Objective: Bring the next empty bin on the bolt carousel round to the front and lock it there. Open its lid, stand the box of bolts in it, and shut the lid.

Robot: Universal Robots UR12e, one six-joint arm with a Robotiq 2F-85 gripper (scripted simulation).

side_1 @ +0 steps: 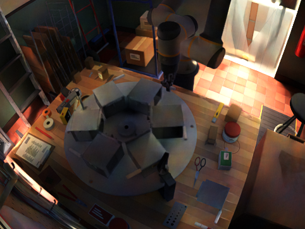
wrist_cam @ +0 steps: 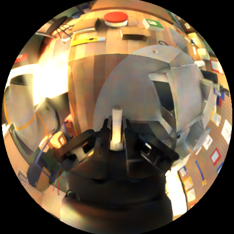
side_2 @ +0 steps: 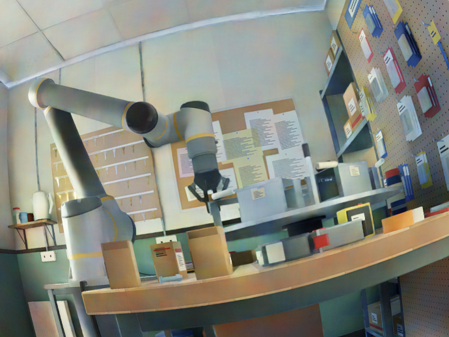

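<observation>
A white handle peg (wrist_cam: 116, 122) sticks out sideways from the lid of a bin on the grey carousel disc (side_1: 129, 136), and my gripper (wrist_cam: 116, 128) (side_1: 166, 84) (side_2: 207, 196) is closed around that peg at the disc's far edge, near the robot base. Several grey bins (side_1: 144, 93) sit in a ring on the disc, some with open fronts. A dark lock post (side_1: 166, 182) stands at the disc's near edge. Small cardboard boxes (side_1: 102, 72) sit on the bench's far left corner; which one holds the bolts I cannot tell.
The wooden workbench (side_1: 221, 164) carries a red-lidded tin (side_1: 231, 131), a green box (side_1: 225, 159), scissors (side_1: 199, 164), a yellow knife (side_1: 217, 111) and a grey sheet (side_1: 212, 193) to the right of the carousel. Tape rolls (side_1: 48, 123) and a clipboard (side_1: 33, 151) lie left.
</observation>
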